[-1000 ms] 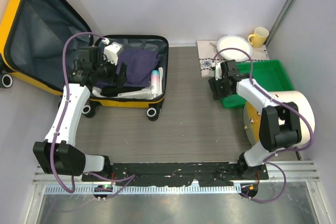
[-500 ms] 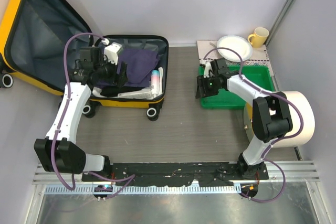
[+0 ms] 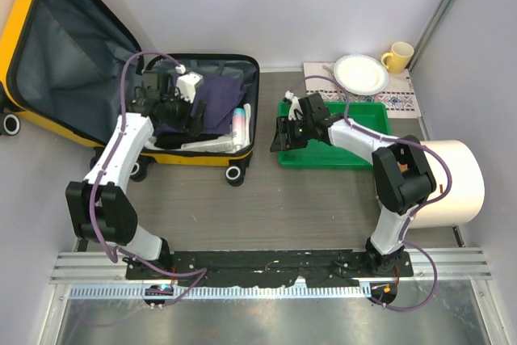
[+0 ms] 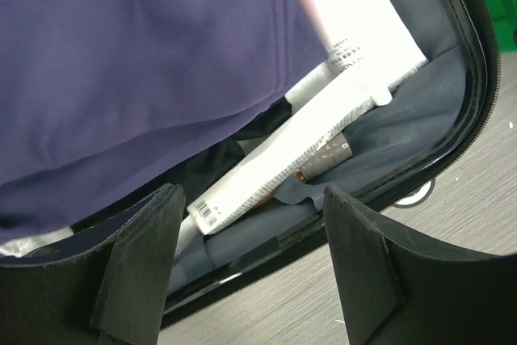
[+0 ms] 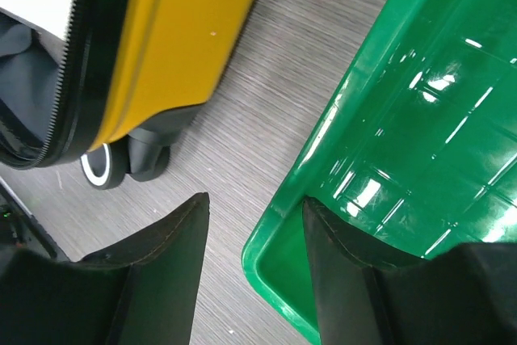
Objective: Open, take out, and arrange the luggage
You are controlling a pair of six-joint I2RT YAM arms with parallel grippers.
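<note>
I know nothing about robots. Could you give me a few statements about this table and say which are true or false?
1. The yellow suitcase is open. True.
2. A cup sits in the green tray. False: the yellow cup stands behind it, beside the white plate.
3. The left gripper is over the suitcase's contents, jaws apart, holding nothing. True.
4. The right gripper holds the purple cloth. False: the cloth lies in the suitcase; the right gripper straddles the tray's rim.

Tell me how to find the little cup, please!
Look at the table's far right corner, behind the green tray. A flat white plate sits there, and the cup stands just right of it. It is yellow with a handle, unlike the plate.
</note>
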